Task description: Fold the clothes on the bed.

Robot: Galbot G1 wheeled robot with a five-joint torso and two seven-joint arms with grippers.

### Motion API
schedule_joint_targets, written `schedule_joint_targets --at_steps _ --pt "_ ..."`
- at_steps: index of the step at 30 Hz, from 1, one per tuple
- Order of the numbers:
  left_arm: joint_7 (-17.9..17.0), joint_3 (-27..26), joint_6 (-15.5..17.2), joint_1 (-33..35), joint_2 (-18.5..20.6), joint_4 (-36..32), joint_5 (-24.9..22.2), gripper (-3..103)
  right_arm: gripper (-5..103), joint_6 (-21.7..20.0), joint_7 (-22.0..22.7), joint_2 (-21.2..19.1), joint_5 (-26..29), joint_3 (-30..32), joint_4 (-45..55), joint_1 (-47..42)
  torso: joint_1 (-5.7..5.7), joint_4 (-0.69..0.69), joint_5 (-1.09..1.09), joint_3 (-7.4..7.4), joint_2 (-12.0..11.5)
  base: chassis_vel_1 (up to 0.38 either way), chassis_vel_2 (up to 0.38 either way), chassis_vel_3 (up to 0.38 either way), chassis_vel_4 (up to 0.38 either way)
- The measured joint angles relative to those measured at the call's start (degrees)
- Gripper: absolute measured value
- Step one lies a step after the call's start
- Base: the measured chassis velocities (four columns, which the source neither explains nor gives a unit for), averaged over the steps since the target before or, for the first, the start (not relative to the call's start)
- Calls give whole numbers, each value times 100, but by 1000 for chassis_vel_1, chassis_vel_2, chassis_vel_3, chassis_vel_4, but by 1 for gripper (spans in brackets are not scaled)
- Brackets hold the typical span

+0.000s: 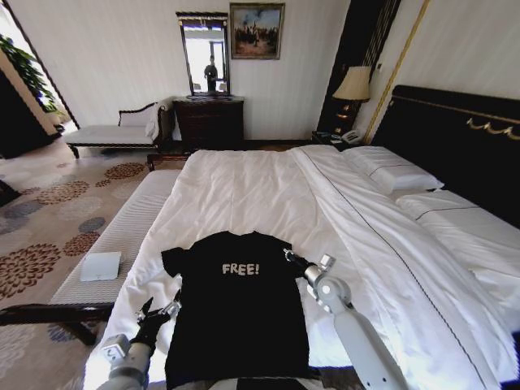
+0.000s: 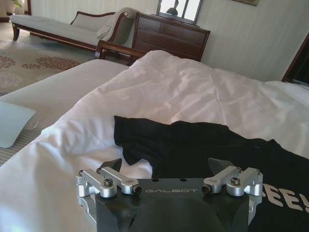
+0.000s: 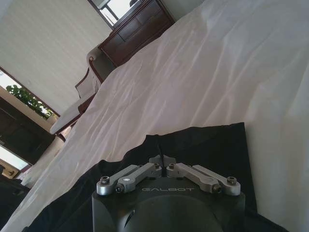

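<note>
The clothes point(image 1: 236, 313), a black T-shirt with white "FREE!" lettering, lie flat at the near edge of the bed point(image 1: 268, 191). My left gripper point(image 1: 160, 313) is at the shirt's left edge below the sleeve. In the left wrist view it point(image 2: 166, 168) stands open just over the black cloth point(image 2: 193, 145). My right gripper point(image 1: 289, 257) is at the shirt's right sleeve. In the right wrist view its fingers point(image 3: 163, 163) are pressed together with a small ridge of the black cloth point(image 3: 203, 145) pinched at the tips.
A pale ribbed bench point(image 1: 122, 236) runs along the bed's left side with a flat white object point(image 1: 100, 266) on it. Pillows point(image 1: 392, 169) and the dark headboard point(image 1: 455, 138) lie to the right. A chaise point(image 1: 114, 130) and a dresser point(image 1: 209, 122) stand by the far wall.
</note>
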Motion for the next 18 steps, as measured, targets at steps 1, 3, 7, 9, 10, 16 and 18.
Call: schedule_joint_targets --at_steps 1,3,7,9,10,16,18 --pt "-4 -8 0 6 -3 -15 -9 100 0 0 0 24 -10 -38 -5 19 0 0 -1 0 0 0 0 0 0" --pt "-8 -19 0 15 -9 -28 -16 100 0 0 1 53 -27 -85 -14 37 0 0 0 0 0 0 0 0 0" --pt "-21 -49 0 46 -27 -84 -21 100 0 0 2 131 -104 -186 -103 75 0 0 -1 0 0 0 0 0 0" --pt "-24 -63 1 54 -27 -91 -22 100 0 2 2 151 -119 -207 -137 81 0 0 0 0 0 0 0 0 0" --pt "-29 -83 1 61 -27 -99 -27 100 0 5 1 171 -134 -230 -175 90 0 0 0 0 0 0 0 0 0" --pt "-45 -133 2 95 -37 -141 -54 100 0 17 -1 281 -202 -324 -286 124 0 0 0 0 0 0 0 0 0" --pt "-45 -136 2 103 -45 -148 -58 100 0 18 -1 310 -213 -339 -309 132 0 0 0 0 0 0 0 0 0"
